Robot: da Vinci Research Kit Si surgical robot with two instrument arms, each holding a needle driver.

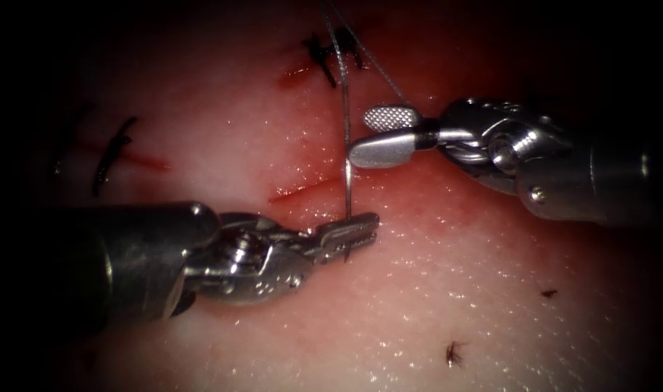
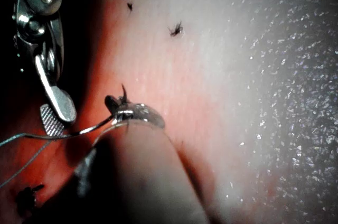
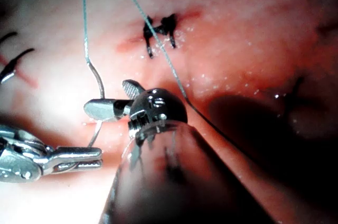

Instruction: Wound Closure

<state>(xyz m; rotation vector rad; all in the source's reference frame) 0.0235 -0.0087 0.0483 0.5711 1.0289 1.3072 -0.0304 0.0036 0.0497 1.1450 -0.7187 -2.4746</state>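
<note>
My left tool (image 1: 369, 228) comes in from the left, shut on the curved needle (image 1: 348, 187) near its lower end. A short tip sticks out under the jaws. The needle stands upright, free above the tissue (image 1: 433, 290). Thread (image 1: 338, 65) runs up from its top end past a dark stitch (image 1: 330, 59). My right tool (image 1: 360, 135) is open, its jaws level with the needle's upper part and just to its right, holding nothing. The right wrist view shows the needle (image 3: 100, 91) arching past the open right tool (image 3: 105, 97) down to the left tool (image 3: 96, 158). The left wrist view shows the left tool (image 2: 119, 105) gripping the needle (image 2: 97, 125).
A red cut line (image 1: 295, 191) lies just behind the left tool's jaws. Another dark stitch (image 1: 112, 154) sits at the far left. Loose thread scraps (image 1: 455, 353) lie on the near tissue. A second thread strand (image 1: 381, 71) slants toward the right tool's wrist.
</note>
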